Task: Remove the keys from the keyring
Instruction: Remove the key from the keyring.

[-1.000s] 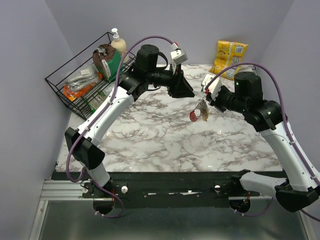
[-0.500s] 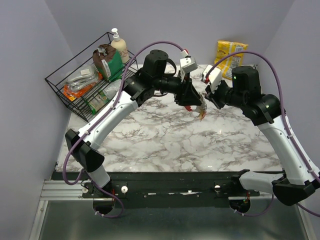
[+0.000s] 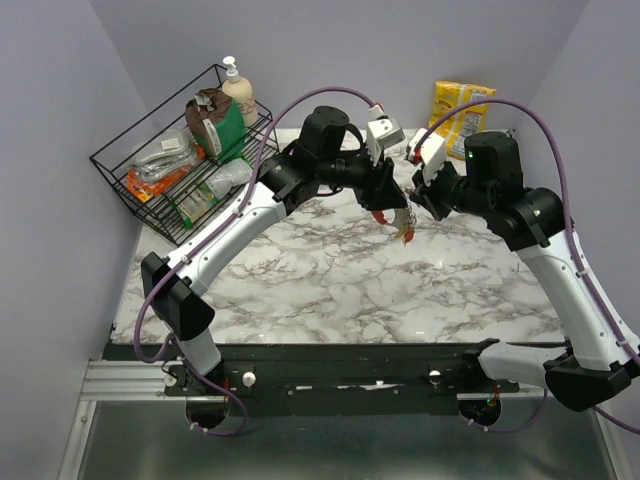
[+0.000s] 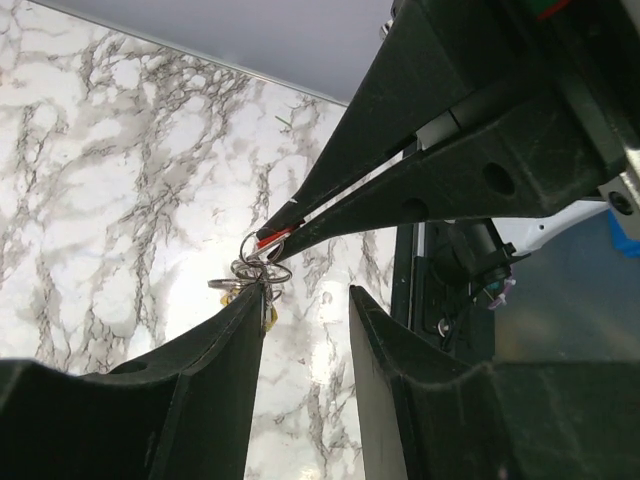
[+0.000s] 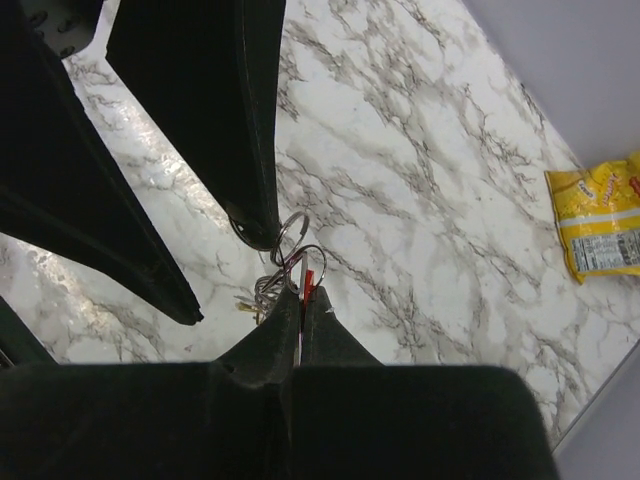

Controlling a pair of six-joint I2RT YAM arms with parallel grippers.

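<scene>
1. Presently, the right gripper [image 5: 303, 297] is pressed together on a thin, straight red-and-silver piece of the small thin metal keyring [image 5: 308, 279], holding it in the air above the far middle of the white marble-veined tabletop [image 3: 330, 285].
2. The left gripper [image 4: 307, 300] stands spread with nothing between its jaws; one fingertip [image 4: 258, 297] touches the rings.
3. Several small silvery keys [image 3: 405, 233] dangle under the rings, clear of the tabletop.
4. Likely risk: pushing that lone fingertip sideways could swing the loose bunch or drag the thin piece out of the pinch, dropping everything onto the tabletop.
5. The bunch's long axis looks roughly upright, with the pinched piece at the top and the keys pointing down at the tabletop.
</scene>
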